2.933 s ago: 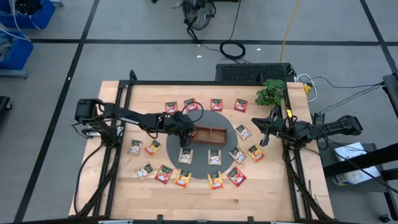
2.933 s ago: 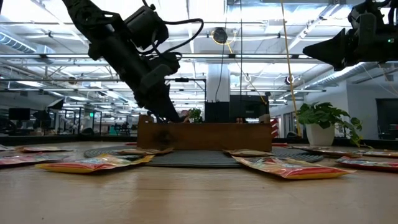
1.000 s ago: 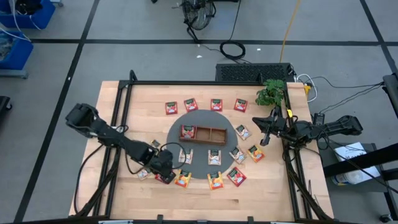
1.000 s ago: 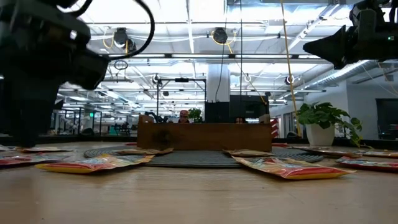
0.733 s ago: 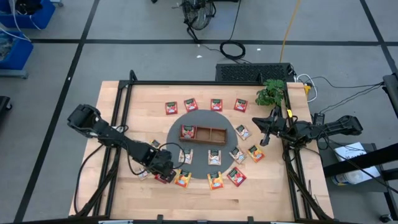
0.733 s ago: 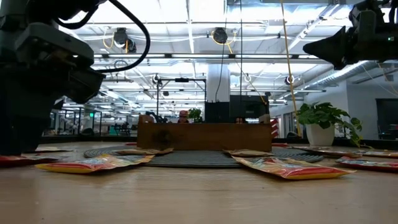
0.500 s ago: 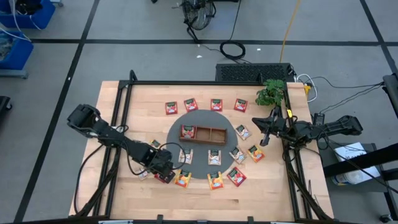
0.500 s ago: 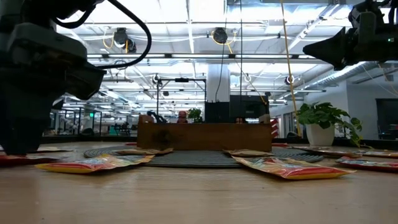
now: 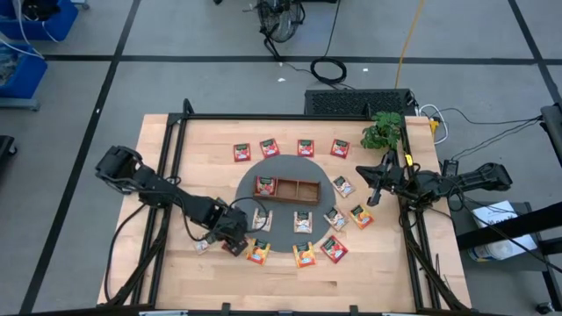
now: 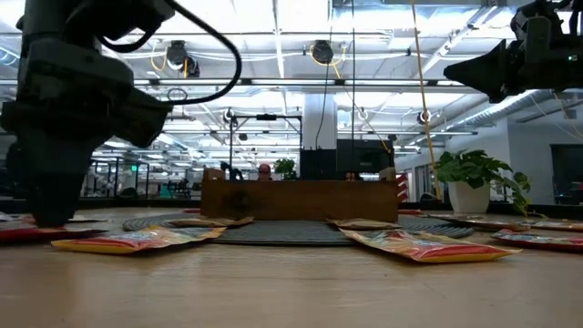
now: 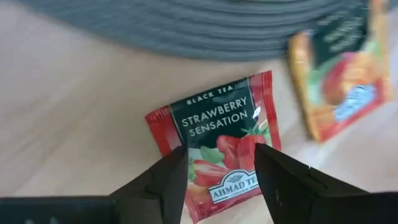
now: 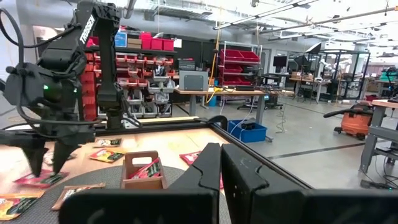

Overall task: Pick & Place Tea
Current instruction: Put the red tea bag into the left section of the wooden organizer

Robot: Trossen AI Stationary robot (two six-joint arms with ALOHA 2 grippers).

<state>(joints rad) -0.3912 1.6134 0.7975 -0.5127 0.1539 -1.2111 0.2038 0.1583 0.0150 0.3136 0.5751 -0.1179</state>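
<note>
Two dark fingers of the left gripper (image 11: 221, 165), half spread, straddle a flat red strawberry tea packet (image 11: 219, 140) at lower left, lined up for pinching; right gripper (image 9: 378, 183) waits closed at right.

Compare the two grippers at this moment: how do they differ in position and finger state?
The left gripper is down at the table's front-left, over a red strawberry tea packet; the right gripper hangs raised near the table's right edge, over no packet. The left gripper's fingers stand apart, straddling that packet; the right gripper's fingers are pressed shut on nothing. Both are dark two-finger grippers.
</note>
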